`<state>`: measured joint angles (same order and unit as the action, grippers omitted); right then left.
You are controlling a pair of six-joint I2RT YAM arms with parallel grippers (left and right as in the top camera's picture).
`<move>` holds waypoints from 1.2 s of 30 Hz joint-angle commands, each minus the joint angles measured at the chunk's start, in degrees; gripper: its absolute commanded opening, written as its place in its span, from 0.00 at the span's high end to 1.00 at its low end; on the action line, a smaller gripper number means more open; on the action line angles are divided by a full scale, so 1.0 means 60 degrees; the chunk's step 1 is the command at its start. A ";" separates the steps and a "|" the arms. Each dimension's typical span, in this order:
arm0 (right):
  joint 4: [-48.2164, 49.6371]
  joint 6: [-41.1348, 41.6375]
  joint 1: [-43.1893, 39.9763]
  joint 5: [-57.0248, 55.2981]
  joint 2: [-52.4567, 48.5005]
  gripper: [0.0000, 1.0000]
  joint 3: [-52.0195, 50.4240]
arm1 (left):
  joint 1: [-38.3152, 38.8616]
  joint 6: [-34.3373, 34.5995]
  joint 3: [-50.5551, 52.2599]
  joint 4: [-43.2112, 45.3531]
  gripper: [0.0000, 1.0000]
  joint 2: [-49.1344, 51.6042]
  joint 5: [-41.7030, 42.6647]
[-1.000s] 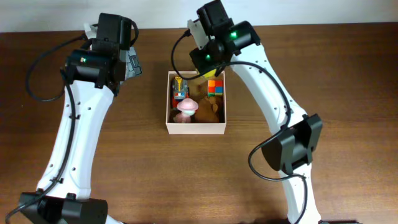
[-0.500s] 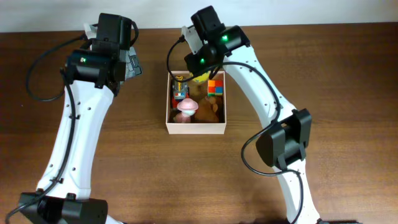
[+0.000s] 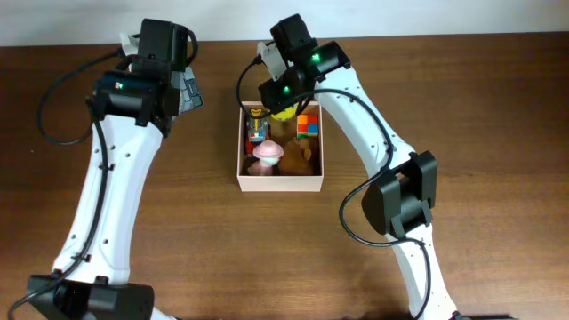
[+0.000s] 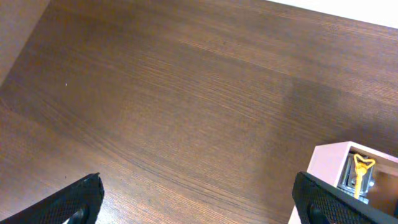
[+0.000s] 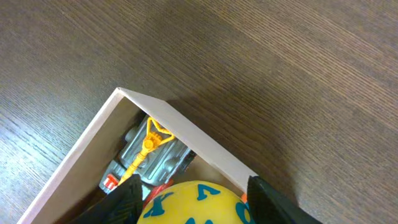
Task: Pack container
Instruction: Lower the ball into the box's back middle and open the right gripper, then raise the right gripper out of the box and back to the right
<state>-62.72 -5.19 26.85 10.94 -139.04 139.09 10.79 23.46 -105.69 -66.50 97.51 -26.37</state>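
Note:
The container (image 3: 279,184), a square box with pale cream walls, sits at the table's middle back and holds several toys: a pink mushroom (image 3: 266,156), a brown figure (image 3: 298,158), a coloured cube (image 3: 308,124) and a grey vehicle with a yellow part (image 3: 257,127). My right gripper (image 5: 193,202) is letting go of a yellow ball with blue marks (image 5: 193,204) over the container's far edge (image 5: 186,134); the ball shows in the overhead view (image 3: 284,112). My left gripper (image 4: 199,205) is open and empty above bare table, left of the container's corner (image 4: 326,158).
The brown wooden table (image 3: 462,133) spreads around the container. A pale wall runs along the table's back edge (image 3: 444,18). The left arm (image 3: 116,178) stands over the left side.
My right gripper has moved down at the container's far edge and begun to open, letting go of the yellow ball. The left arm has not moved.

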 commanded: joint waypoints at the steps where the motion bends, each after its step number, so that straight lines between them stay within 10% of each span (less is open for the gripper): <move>1: 0.0004 -0.0062 0.0095 0.0160 -0.0095 0.43 0.0160 | -0.0015 0.0120 -0.0018 -0.0011 0.01 0.0051 0.0004; 15: -0.0149 -0.0062 0.0076 0.0157 -0.0095 0.09 0.0160 | -0.0015 0.0120 -0.0018 -0.0015 0.01 0.0051 0.0007; 36: -0.0874 0.0947 -0.2586 -0.1905 0.1770 0.01 0.0947 | -0.0015 0.0120 -0.0018 -0.0015 0.01 0.0051 0.0007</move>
<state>-67.57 -1.37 15.62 2.68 -134.39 142.58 10.79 23.46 -105.69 -66.50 97.51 -26.37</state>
